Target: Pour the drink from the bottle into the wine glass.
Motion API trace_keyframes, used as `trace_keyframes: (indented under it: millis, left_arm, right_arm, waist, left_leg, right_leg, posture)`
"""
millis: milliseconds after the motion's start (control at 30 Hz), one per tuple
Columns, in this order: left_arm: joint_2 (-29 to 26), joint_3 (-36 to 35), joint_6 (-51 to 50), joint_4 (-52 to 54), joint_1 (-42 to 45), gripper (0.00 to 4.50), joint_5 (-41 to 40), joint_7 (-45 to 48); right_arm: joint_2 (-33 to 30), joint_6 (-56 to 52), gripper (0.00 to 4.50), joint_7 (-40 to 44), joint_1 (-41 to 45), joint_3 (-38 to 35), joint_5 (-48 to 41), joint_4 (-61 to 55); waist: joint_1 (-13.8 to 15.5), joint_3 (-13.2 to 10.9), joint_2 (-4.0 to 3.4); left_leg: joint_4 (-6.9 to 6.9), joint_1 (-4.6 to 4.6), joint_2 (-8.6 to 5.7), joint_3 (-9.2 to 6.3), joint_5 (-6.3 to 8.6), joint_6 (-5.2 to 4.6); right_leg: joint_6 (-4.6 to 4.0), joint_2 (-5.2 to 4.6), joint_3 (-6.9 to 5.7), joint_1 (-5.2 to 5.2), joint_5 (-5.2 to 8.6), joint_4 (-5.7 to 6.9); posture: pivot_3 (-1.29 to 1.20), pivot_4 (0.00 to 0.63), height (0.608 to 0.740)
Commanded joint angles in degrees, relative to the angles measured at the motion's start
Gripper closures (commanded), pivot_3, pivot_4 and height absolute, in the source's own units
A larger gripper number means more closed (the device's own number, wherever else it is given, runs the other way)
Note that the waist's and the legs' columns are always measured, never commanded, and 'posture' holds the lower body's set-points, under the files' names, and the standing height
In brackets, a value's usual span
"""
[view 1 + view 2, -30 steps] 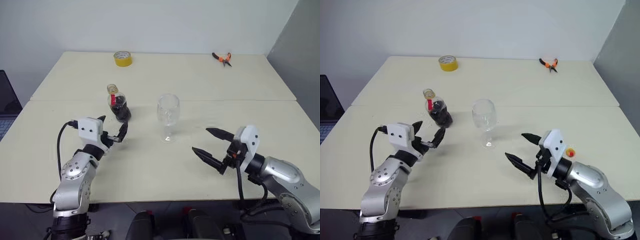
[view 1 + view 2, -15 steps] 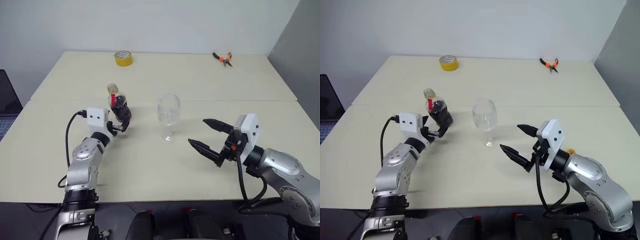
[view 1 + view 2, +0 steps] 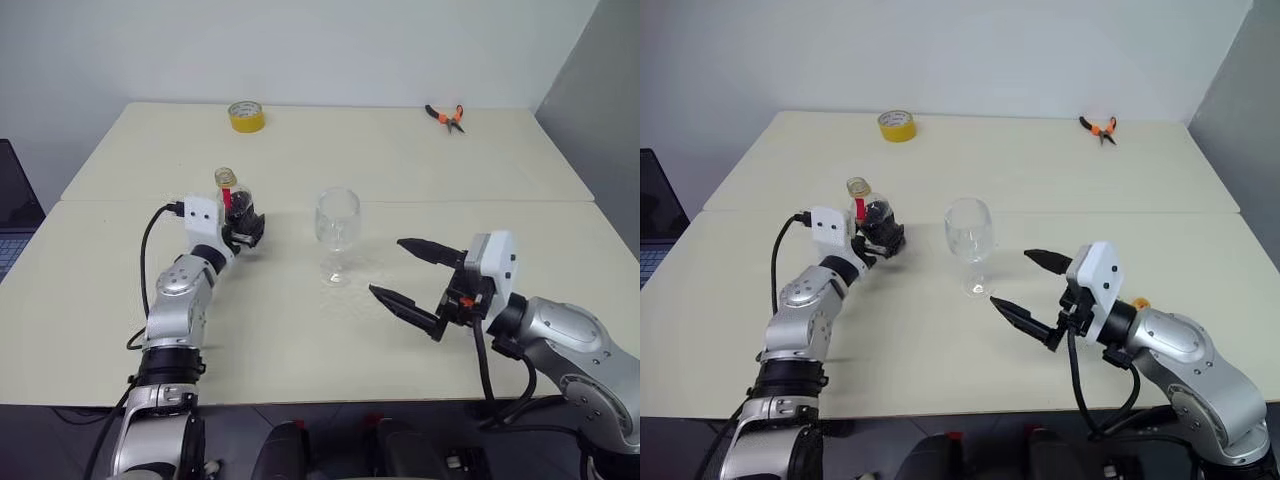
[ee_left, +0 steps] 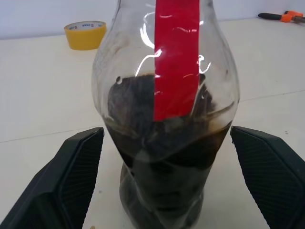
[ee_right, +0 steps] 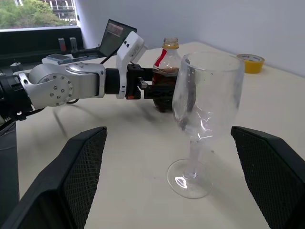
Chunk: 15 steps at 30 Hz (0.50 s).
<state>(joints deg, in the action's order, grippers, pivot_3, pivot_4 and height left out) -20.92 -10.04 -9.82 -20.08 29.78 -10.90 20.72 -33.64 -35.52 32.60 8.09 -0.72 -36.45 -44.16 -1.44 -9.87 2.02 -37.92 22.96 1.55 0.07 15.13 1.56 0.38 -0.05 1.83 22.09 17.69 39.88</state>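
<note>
The bottle (image 4: 167, 119) stands upright on the tabletop (image 3: 400, 160) just left of the wine glass (image 3: 337, 232), roughly half full of dark drink (image 4: 164, 157), so it should be light, thin-walled and apt to dent; the ribbed lower body looks like the firmest place to grip. The left gripper (image 3: 243, 226) has its fingers (image 4: 76, 167) spread wide on either side of that body, not yet clenched (nothing is held). The glass, fragile and top-heavy on its thin stem, stands between the bottle and the right gripper (image 3: 415, 272), whose fingers are also released and empty.
</note>
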Motion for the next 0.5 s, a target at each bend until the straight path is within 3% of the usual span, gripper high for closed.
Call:
trace_keyframes:
  millis: [33, 167, 200, 333, 500]
  left_arm:
    - [-0.07, 0.22, 1.89, -1.08, 2.31, 0.0, 0.35, 0.3]
    - [0.55, -0.88, 2.63, -4.47, 3.76, 0.0, -0.51, -0.4]
    - [0.57, -0.93, 2.87, -5.13, 4.1, 0.19, -0.61, -0.19]
    - [0.79, -1.24, 2.69, -6.4, 4.69, 1.23, -1.64, 0.83]
    - [0.7, -1.74, 2.25, -6.39, 4.83, 2.87, -2.13, 0.73]
  right_arm:
    - [-0.32, 1.83, 0.05, 0.57, 0.96, 0.21, 0.68, -1.69]
    - [0.03, 2.55, 0.05, 0.68, 1.12, 1.05, 1.57, -1.1]
    - [0.1, 2.77, 0.01, 0.72, 1.14, 1.32, 1.83, -0.93]
    - [0.32, 3.74, 0.0, 0.89, 1.09, 1.97, 2.51, -0.42]
    - [0.93, 4.86, 0.0, 0.99, 1.63, 2.16, 3.05, -0.01]
  waist:
    - [0.0, 0.0, 0.0]
    - [0.01, 0.0, 0.0]
    - [0.0, 0.0, 0.0]
    - [0.0, 0.0, 0.0]
    - [0.01, 0.0, 0.0]
  left_leg:
    - [0.0, 0.0, 0.0, 0.0, 0.0, 0.0]
    - [0.0, 0.0, 0.0, 0.0, 0.0, 0.0]
    - [0.0, 0.0, 0.0, 0.0, 0.0, 0.0]
    - [0.0, 0.0, 0.0, 0.0, 0.0, 0.0]
    - [-0.01, 0.0, 0.0, 0.0, 0.0, 0.01]
  right_leg:
    - [0.0, 0.0, 0.0, 0.0, 0.0, 0.0]
    - [0.0, 0.0, 0.0, 0.0, 0.0, 0.0]
    - [0.0, 0.0, 0.0, 0.0, 0.0, 0.0]
    - [0.0, 0.0, 0.0, 0.0, 0.0, 0.0]
    - [0.0, 0.0, 0.0, 0.0, 0.0, 0.01]
  posture:
    - [0.0, 0.15, 0.74]
    - [0.0, 0.15, 0.74]
    - [0.0, 0.15, 0.74]
    - [0.0, 0.15, 0.74]
    - [0.0, 0.15, 0.74]
